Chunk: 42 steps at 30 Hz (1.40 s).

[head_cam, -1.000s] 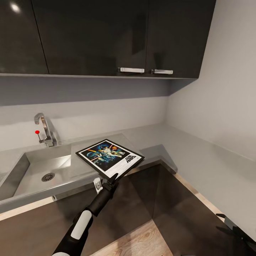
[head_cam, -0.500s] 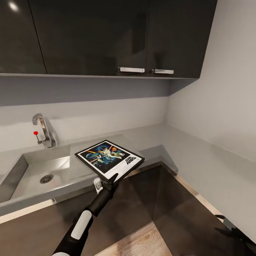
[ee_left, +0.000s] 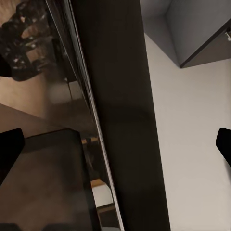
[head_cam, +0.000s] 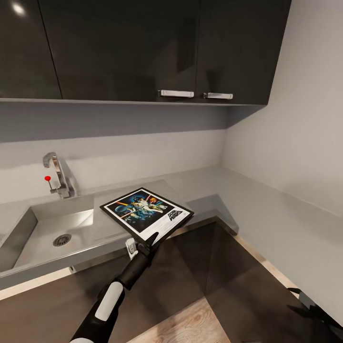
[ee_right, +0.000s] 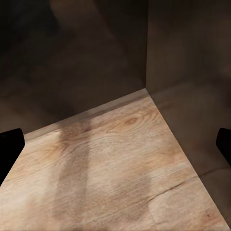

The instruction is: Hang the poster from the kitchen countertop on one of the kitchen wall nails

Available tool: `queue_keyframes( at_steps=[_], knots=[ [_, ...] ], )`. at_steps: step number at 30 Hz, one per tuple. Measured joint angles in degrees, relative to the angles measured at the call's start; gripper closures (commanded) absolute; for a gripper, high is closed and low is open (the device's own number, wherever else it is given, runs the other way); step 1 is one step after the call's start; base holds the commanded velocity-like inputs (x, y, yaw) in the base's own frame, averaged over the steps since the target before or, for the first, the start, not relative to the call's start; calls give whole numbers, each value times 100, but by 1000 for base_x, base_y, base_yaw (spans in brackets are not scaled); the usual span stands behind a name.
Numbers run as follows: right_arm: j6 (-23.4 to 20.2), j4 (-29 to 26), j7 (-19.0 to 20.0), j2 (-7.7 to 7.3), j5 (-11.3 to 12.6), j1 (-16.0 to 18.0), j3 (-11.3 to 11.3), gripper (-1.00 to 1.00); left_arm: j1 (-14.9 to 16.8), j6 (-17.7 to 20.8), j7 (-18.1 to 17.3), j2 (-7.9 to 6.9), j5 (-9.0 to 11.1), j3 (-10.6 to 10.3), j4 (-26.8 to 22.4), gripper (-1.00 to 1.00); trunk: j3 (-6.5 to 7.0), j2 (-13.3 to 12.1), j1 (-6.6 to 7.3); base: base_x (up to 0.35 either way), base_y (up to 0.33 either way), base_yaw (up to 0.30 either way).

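Observation:
The black-framed Star Wars poster (head_cam: 146, 212) lies face up at the pale grey countertop (head_cam: 200, 188), right of the sink, with its near corner over the front edge. My left gripper (head_cam: 143, 244) reaches that corner. In the left wrist view the poster's dark frame edge (ee_left: 120, 120) runs between the fingers, and the left gripper (ee_left: 115, 149) is open, its tips well clear of the frame on both sides. My right gripper (head_cam: 312, 309) hangs low at the right, and the right gripper (ee_right: 115, 144) is open over the wooden floor. The wall nails are out of view.
A steel sink (head_cam: 28, 228) with a tap (head_cam: 57, 174) lies left of the poster. Glossy dark upper cabinets (head_cam: 143, 47) hang above. The counter turns along the right wall (head_cam: 295, 119). Dark cabinet fronts (head_cam: 200, 267) stand below, above a wood floor (head_cam: 190, 324).
The whole picture shifted slightly between one second and half a second ago, so the camera moved. The left arm and the poster keep the same place and pose.

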<state>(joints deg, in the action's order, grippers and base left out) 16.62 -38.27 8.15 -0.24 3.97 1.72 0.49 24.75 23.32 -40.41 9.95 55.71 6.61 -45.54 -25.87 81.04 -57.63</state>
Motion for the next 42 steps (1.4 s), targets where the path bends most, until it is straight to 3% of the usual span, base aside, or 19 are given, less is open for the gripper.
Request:
queue_keyframes(
  at_steps=[4, 5, 27, 42],
  knots=[
    [0, 0, 0, 0, 0, 0, -1, -100, 0, 0, 0, 0, 0, -3, -5, -100, 0, 0, 0, 0, 0, 0],
    [0, 0, 0, 0, 0, 0, -1, -100, 0, 0, 0, 0, 0, -4, -6, 100, 0, 0, 0, 0, 0, 0],
    [0, 9, -1, 0, -7, 0, -1, -100, 0, 16, -5, 0, 22, -19, -19, 100, 4, 0, 0, 0, 0, 0],
    [16, 9, 1, 0, -6, 0, 3, -100, 0, 10, -21, 0, 10, -25, -147, 100, 133, 0, 0, 0, 0, 0]
  ],
)
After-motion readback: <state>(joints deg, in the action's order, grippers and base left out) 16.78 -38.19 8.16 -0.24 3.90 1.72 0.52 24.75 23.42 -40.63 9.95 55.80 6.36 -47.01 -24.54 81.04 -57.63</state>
